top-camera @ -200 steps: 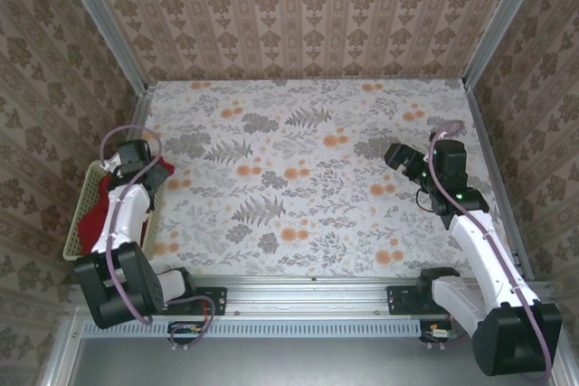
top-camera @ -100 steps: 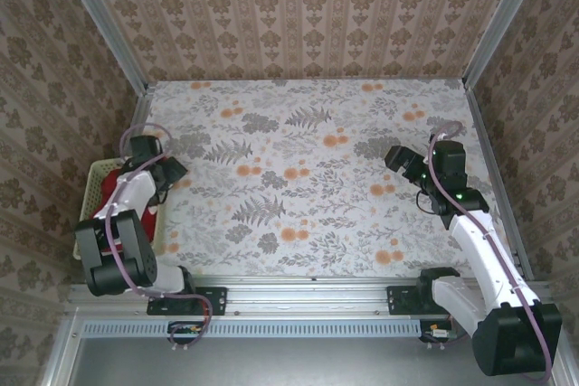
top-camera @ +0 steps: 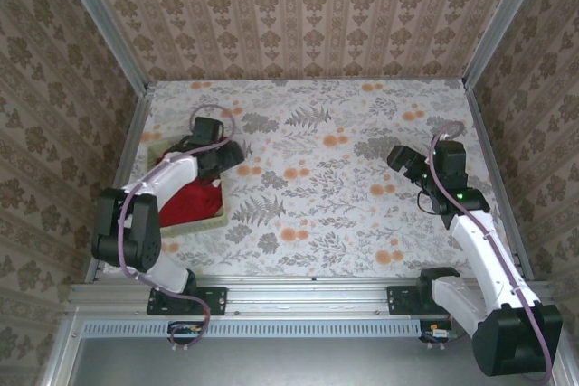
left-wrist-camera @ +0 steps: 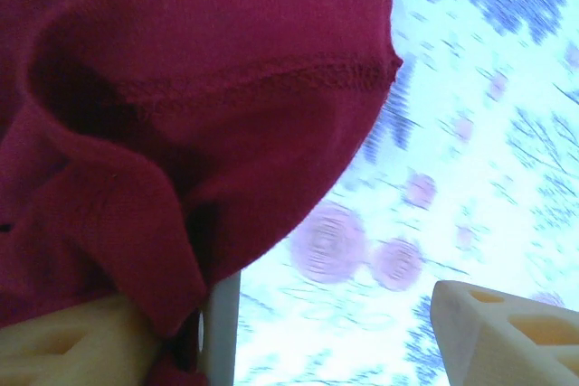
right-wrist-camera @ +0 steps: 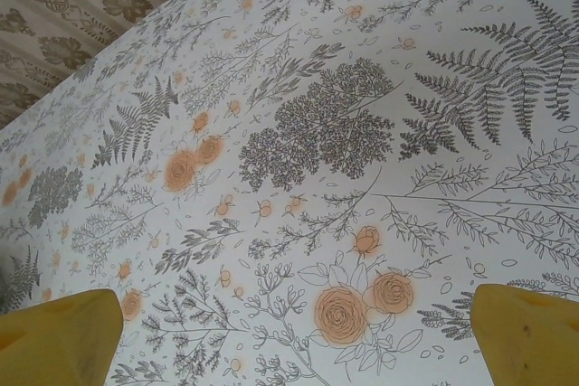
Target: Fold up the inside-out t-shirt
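Though crumpled, red t-shirt (left-wrist-camera: 181,115) over left fingers (left-wrist-camera: 63,350)

t-shirt (left-wrist-camera: 181,133) cropped at the left wrist view's edges

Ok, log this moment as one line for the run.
left gripper: open, at t-shirt in basket | right gripper: open, over table
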Tool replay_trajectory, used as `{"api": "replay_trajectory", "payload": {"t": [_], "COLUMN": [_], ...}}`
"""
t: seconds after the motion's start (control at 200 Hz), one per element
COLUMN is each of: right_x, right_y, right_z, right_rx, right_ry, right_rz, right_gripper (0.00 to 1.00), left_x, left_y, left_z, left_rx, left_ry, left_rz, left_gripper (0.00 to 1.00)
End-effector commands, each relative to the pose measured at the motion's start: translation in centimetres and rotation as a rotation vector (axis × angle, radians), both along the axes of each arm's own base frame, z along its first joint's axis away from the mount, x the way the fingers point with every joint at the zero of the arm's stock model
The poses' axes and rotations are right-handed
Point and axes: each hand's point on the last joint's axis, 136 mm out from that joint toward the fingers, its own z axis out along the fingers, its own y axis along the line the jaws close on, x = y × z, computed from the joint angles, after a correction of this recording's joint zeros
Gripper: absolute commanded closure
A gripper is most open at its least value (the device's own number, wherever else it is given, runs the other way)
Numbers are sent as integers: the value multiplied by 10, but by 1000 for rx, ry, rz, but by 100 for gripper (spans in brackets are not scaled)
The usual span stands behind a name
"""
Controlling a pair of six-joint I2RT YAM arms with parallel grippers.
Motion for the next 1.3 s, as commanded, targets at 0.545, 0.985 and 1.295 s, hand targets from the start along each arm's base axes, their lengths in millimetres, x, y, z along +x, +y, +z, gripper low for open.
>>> {"api": "replay_trajectory", "payload": {"t": [0.545,0.985,1.295], "right_x": [5,8,4], "right_y": [14,26,21], "right_z": [5,-3,-1], "right_rx": [23,8,-34], "right_ry": [2,24,25], "right_rz": [50,81,72], "right_gripper": [0,0,0], "left_x": [-37,-53,-51], "left_y": [43,49,156], "left_z": [53,-25,-31], "left_rx": [188,166,398], "left_ry": [-18,186,272], "left_rz": [15,-11,242], "left_gripper": [19,17,57]}}
